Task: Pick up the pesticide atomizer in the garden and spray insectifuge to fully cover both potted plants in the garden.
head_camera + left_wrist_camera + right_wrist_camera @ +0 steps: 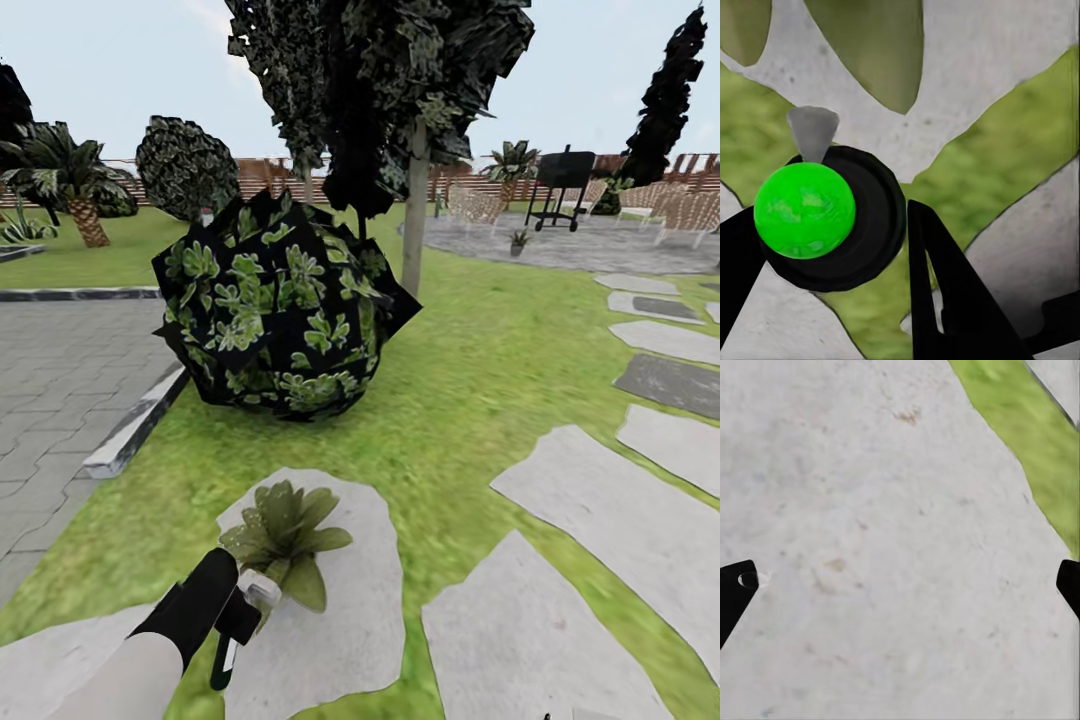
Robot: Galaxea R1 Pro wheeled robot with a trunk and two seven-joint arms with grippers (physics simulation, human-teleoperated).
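The left arm reaches forward low toward the potted plant (pixel 285 535) on its stepping stone (pixel 350 620). The left gripper (pixel 832 240) is clamped on the pesticide atomizer (pixel 806 210), just beside the plant's leaves. The right gripper (pixel 900 585) gapes wide, empty, over stone.

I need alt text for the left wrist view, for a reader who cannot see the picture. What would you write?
The left gripper, seen from its wrist camera, has its black jaws shut on the pesticide atomizer, a round dark body with a bright green top and a small grey nozzle. Beyond lie a grey stepping stone, grass and green leaves of a potted plant.
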